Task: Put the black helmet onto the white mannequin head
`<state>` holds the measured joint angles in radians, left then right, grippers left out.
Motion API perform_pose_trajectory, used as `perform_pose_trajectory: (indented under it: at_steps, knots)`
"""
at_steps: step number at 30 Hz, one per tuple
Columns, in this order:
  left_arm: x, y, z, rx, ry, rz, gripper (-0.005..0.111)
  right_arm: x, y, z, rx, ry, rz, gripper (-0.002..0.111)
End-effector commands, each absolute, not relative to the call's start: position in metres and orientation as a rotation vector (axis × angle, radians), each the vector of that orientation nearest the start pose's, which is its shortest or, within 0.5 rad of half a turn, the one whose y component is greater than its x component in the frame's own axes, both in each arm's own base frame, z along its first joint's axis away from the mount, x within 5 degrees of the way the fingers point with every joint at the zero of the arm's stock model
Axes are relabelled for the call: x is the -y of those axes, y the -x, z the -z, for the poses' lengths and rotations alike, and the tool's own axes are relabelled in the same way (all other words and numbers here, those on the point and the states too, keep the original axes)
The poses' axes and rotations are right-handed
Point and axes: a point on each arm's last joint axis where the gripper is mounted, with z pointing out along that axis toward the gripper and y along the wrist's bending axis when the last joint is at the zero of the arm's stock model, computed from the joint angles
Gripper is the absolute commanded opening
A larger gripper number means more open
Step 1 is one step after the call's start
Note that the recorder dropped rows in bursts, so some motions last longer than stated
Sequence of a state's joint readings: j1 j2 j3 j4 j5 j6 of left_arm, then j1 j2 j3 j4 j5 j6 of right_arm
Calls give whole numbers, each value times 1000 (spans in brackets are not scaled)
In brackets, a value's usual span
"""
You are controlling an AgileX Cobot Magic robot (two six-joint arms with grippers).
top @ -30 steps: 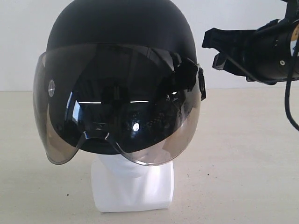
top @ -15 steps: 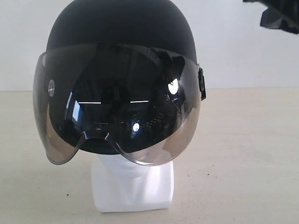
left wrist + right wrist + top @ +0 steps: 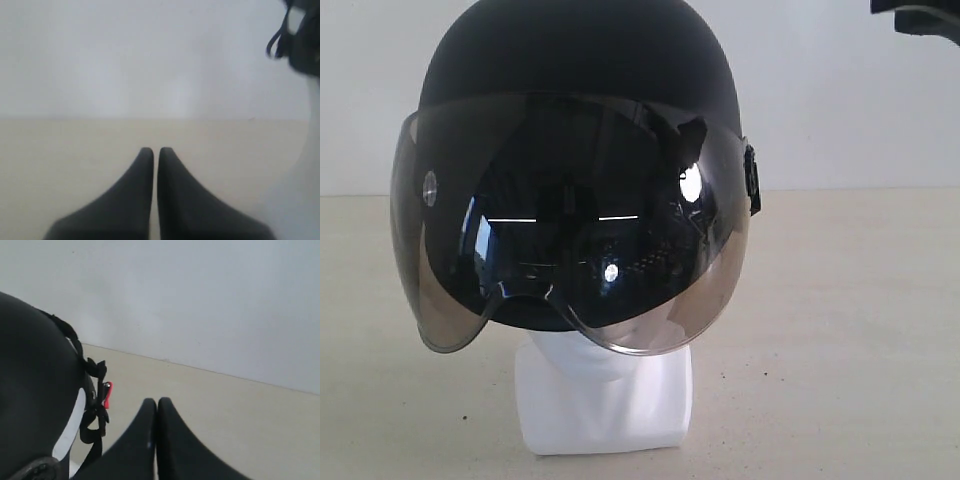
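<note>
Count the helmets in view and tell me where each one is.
1. The black helmet sits on the white mannequin head, covering its upper part. No other helmet shows in any view.

Not much of the bot on show here tbh. The left gripper (image 3: 155, 150) is two matte charcoal fingers (image 3: 132, 190), wide at the base and curving in to slim rounded tips, kinda like a pair of shark fins. The surface looks smooth and plain, a bit blurry up close. The right gripper (image 3: 156, 401) has the same tapered shape but reads blacker, with a faint sheen along the inner edges. In the exterior view only a black, angular chunk of the right arm (image 3: 920, 14) shows in the corner, too cropped for detail.
</note>
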<state>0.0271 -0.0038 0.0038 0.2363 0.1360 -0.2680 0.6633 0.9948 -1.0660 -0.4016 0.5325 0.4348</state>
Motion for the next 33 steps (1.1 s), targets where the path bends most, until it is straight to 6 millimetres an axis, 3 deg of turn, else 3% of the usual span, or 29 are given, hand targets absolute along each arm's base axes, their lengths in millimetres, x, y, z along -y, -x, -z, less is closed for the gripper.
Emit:
perform_pose_trajectory:
  at_steps: [1,3,8,11,14,17,21,24,27,29,33]
  knots:
    - [4,-52,-235,-1239,-17,42,5,-120,-170,-424,-1697,620,-297,0]
    - [7,-47,-245,-1120,-42,62,5,-124,-169,-429,-1623,651,-321,0]
    - [7,-45,-253,-1077,13,166,5,-133,-164,-440,-1473,701,-381,0]
    - [4,-42,-290,-1031,46,161,5,-145,-152,-453,-1327,779,-390,0]
    - [4,-54,-338,-1049,37,134,5,-156,-137,-464,-1258,855,-425,0]
    - [4,-90,-388,-1122,1,98,5,-164,-121,-474,-1177,977,-411,0]
    - [8,-162,-450,-1218,-58,126,5,-168,-109,-481,-1150,1053,-436,0]
    - [33,-195,-493,-1161,-354,254,5,-168,-109,-481,-1181,1020,-479,0]
    - [58,-226,-507,-1295,-728,406,5,-174,-113,-476,-1272,978,-569,0]
    - [64,-248,-514,-1325,-782,577,5,-183,-119,-472,-1316,1013,-565,0]
    - [68,-287,-513,-1347,-914,734,5,-205,-131,-471,-1397,1114,-542,0]
